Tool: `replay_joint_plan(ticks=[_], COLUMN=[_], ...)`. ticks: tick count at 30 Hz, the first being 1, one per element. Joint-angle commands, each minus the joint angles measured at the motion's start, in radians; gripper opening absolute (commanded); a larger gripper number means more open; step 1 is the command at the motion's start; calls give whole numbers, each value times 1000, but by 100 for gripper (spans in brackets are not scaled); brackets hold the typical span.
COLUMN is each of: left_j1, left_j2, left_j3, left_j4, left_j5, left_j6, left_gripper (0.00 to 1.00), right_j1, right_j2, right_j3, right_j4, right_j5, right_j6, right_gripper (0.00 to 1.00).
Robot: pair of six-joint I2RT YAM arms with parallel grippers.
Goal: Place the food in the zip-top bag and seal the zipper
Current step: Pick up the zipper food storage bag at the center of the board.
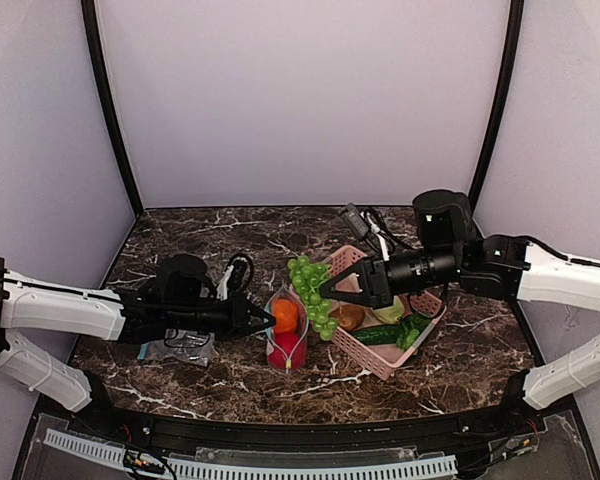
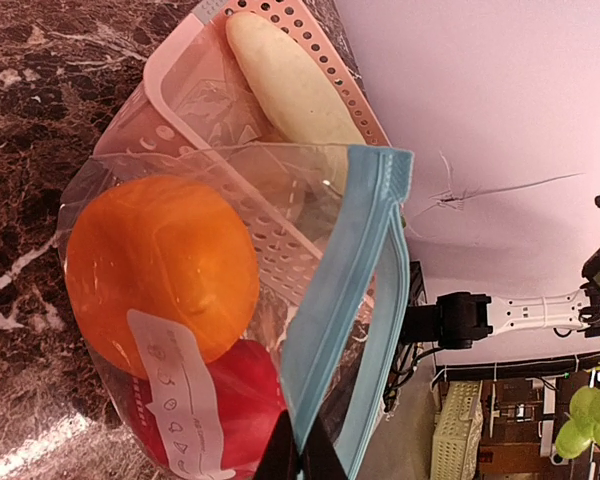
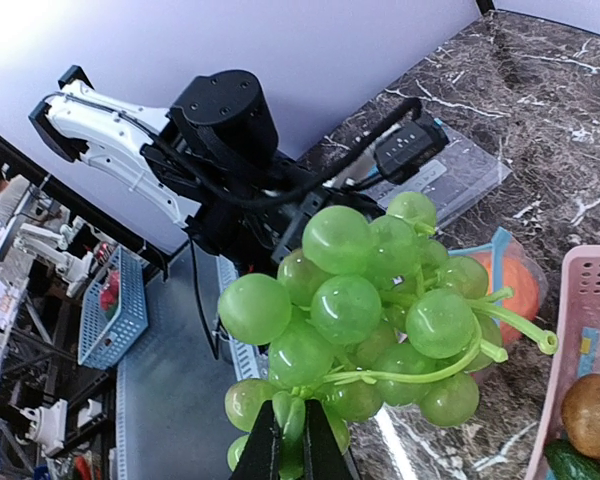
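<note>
Zipper point(image 2: 335, 290) edge pinched by left pincer point(image 2: 300, 455) — right pincer point(image 3: 290, 440) holds grapes point(image 3: 365, 310) alongside.

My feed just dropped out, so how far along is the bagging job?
Done: the orange and the red fruit are inside the bag. In hand: the left gripper pinches the bag's blue zipper, mouth unsealed, while the right gripper holds the grapes up beside it. Left: get the grapes in, then press the zipper shut.

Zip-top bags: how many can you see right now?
2. The filled bag, orange fruit inside, is pinched by the left tool; the second bag lies flat beneath the left arm.
</note>
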Motion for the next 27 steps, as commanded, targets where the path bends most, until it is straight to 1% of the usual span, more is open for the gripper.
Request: replay_joint_plan(ticks=[1,6,9,19,27], left_j1=[-16,-16,-16,-16,-16], left_j2=[47,71,73,73,101], left_j3=[37,23,15,-2,-2], left_j4=[113,122,121,114,126], left_j5=[11,3,4,-1,12], left_j6=[-23,-21,-22,-20,-19], left_gripper=[1,1,1,1,1], right_j1=[18,29,31,31,28], right_j2=[19,77,117,210,287], right_j3=[-59,-101,-109,-93,-31], right_j4=[180,281,313,288,193], right_j5=[-60,-68,-70,-26,70], right_j6=[104,174,209,282,338], right_gripper=[0,0,0,0,0])
